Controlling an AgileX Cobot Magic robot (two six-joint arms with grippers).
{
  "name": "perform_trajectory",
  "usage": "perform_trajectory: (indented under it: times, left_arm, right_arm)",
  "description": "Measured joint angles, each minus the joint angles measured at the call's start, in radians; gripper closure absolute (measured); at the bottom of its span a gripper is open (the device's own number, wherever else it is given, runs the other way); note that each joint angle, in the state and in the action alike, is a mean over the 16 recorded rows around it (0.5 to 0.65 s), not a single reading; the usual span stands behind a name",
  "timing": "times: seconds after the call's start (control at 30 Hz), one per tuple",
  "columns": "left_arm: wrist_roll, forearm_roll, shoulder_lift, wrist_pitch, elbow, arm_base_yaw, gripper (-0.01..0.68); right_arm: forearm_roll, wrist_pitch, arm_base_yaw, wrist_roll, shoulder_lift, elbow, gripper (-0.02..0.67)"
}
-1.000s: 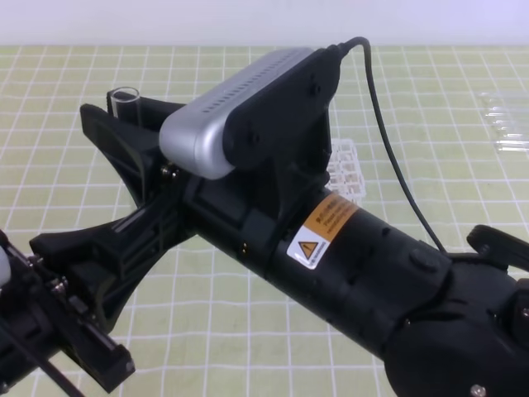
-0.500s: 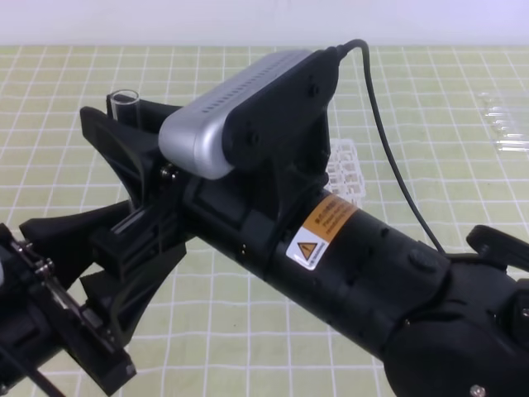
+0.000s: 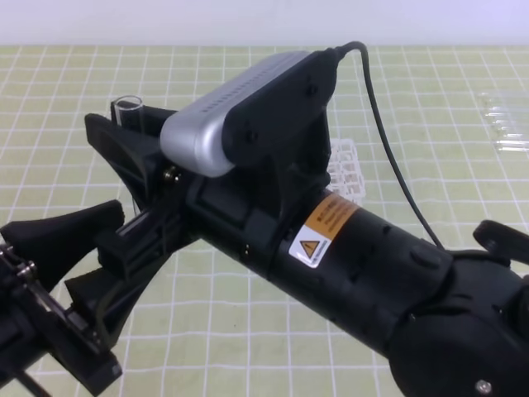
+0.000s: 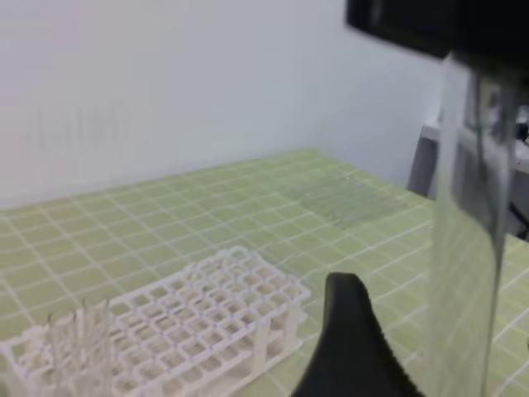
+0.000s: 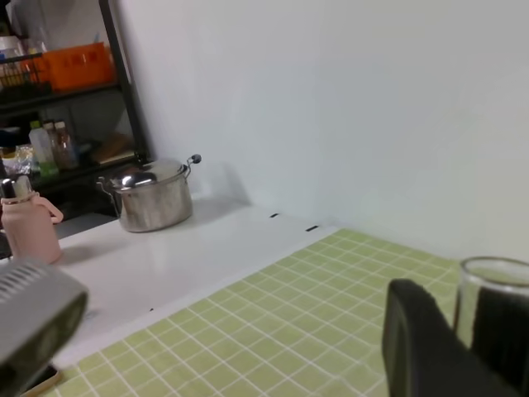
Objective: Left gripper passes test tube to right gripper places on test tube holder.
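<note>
In the high view the right gripper (image 3: 124,190) filled the middle of the frame, its grey camera housing (image 3: 223,116) on top and an orange sticker (image 3: 318,231) on the black wrist. Its jaws were seen closed narrowly on the tube (image 3: 129,112), whose open rim stood upright at the upper left of that gripper, above the jaw tips. In the right wrist view the same rim (image 5: 493,285) was found at the lower right, pressed between two dark jaw faces.

The left gripper (image 3: 70,273) was seen at the lower left of the high view, its jaws spread wide, one finger (image 3: 58,236) above and one below, apart from the tube. In the left wrist view the tube (image 4: 467,240) ran down the right edge as a clear blurred column under a black jaw.

The holder (image 4: 178,327) stood on the green checked counter (image 4: 207,207) at the lower left of the left wrist view, with a few clear tubes (image 4: 78,343) upright in its left end. A steel pot (image 5: 153,194) rested on a white surface at the left of the right wrist view.
</note>
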Motion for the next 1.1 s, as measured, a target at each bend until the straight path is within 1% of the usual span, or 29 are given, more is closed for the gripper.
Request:
perform_trajectory:
  times: [0.1,0.33,0.5,0.6,0.67,0.87,0.97,1.1]
  left_arm:
    - [-0.004,0.0,-0.007,0.021,0.0,0.0,0.356]
    - [-0.011,0.0,-0.037,0.067,-0.001,0.0,0.523]
    - [-0.012,-0.004,-0.116,0.126,-0.001,-0.001,0.635]
    - [-0.012,-0.015,-0.183,0.174,-0.001,-0.001,0.662]
    - [-0.011,-0.043,-0.239,0.217,-0.001,-0.001,0.667]
    - [0.039,-0.185,-0.403,0.33,0.037,-0.002,0.674]
    - [0.077,-0.265,-0.459,0.348,0.082,-0.001,0.674]
    - [0.13,-0.355,-0.507,0.322,0.173,-0.001,0.675]
  right_arm:
    - [0.008,0.006,-0.008,-0.005,-0.002,0.0,0.556]
    - [0.028,0.033,-0.035,-0.025,-0.015,0.0,0.556]
    - [0.04,0.062,-0.056,-0.045,-0.036,0.0,0.556]
    - [0.042,0.08,-0.065,-0.058,-0.05,0.0,0.556]
    - [0.042,0.091,-0.069,-0.067,-0.06,0.0,0.556]
    - [0.043,0.117,-0.076,-0.09,-0.078,0.0,0.556]
    - [0.042,0.125,-0.078,-0.102,-0.081,0.0,0.556]
    - [0.042,0.128,-0.078,-0.12,-0.081,0.0,0.556]
